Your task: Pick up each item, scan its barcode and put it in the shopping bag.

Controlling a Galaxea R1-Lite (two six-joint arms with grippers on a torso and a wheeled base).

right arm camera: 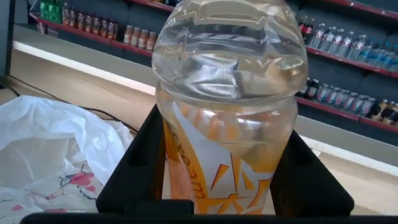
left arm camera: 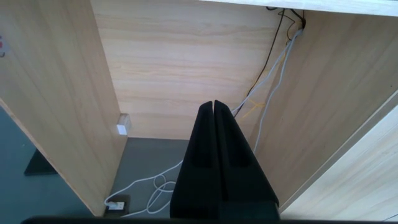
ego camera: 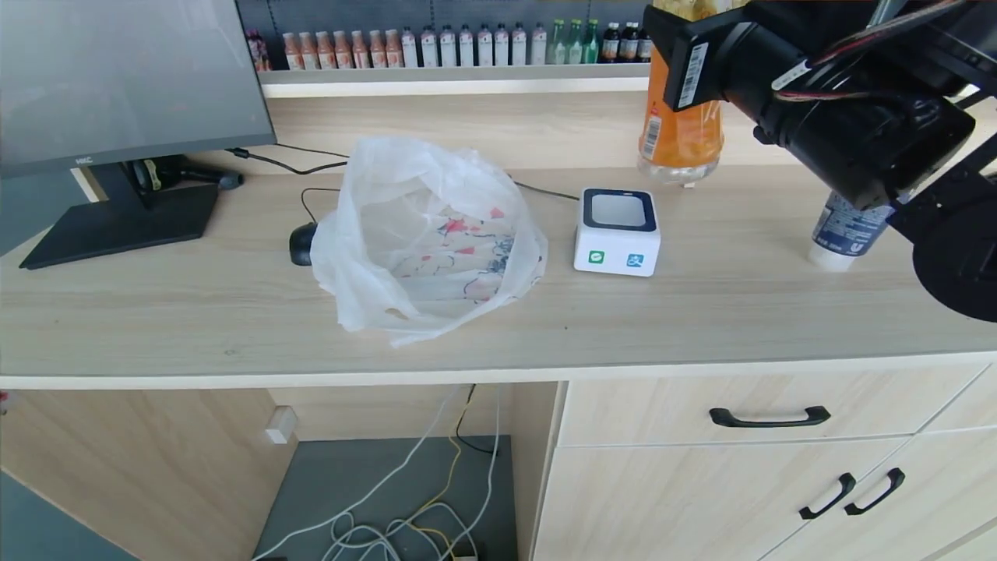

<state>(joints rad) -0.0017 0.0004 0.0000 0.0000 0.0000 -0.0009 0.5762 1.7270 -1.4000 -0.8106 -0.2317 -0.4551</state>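
Quickly: long light-wood counter [ego camera: 740,312] carries a small white cube-shaped scanner box with a dark screen on top [ego camera: 617,231], used as landmark below.

Large dark flat monitor on a black stand [ego camera: 125,78] is far left of the scanner box, at the back of the counter.

Crumpled translucent white plastic shopping bag with red and blue print [ego camera: 427,234] sits just left of the scanner box, mouth open upward, close but apart from it.

Clear plastic bottle of orange drink with an orange-and-white label [ego camera: 681,132] is behind and slightly right of the scanner box, upright. Right gripper [right arm camera: 225,183] clamps it, with black fingers [right arm camera: 140,162] on both sides of the bottle body. Can't tell whether the bottle base touches the counter.

Left gripper [left arm camera: 214,124] is lower than the scanner box, below counter level, its fingers pressed together with nothing between them, facing the open recess with loose white and yellow cables [left arm camera: 155,183].

Blue-and-white cylindrical cup [ego camera: 845,234] stands well right of the scanner box, partly hidden by the right arm.

Black computer mouse [ego camera: 302,243] lies left of the scanner box, touching the bag's far side.
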